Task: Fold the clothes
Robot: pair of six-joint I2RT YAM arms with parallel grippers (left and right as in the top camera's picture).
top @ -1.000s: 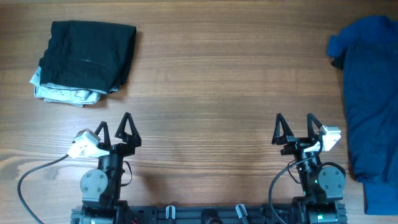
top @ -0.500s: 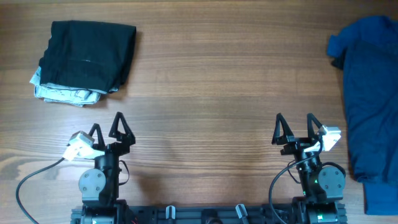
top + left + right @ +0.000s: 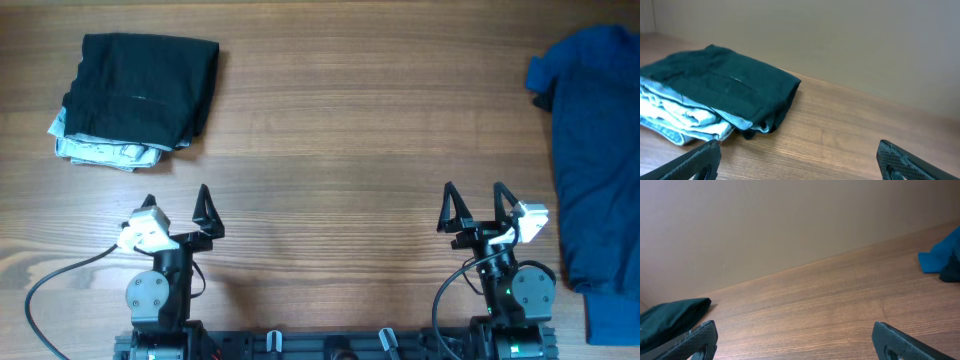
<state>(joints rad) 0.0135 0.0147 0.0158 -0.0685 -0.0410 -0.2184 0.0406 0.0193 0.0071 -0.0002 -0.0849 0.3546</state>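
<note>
The black shorts (image 3: 140, 88) lie folded at the far left, stacked on a folded pale blue denim piece (image 3: 100, 152). Both show in the left wrist view: shorts (image 3: 725, 82), denim (image 3: 680, 117). The royal-blue garment (image 3: 595, 150) lies unfolded and rumpled at the right edge; a corner shows in the right wrist view (image 3: 942, 255). My left gripper (image 3: 176, 203) is open and empty near the front edge, below the stack. My right gripper (image 3: 473, 203) is open and empty near the front edge, left of the blue garment.
The wooden table (image 3: 360, 130) spans the whole view. Both arm bases and black cables (image 3: 60, 275) sit along the front edge. A plain wall stands behind the table in both wrist views.
My left gripper has turned slightly and its jaws have stayed open. The right arm and the clothes have not moved.
</note>
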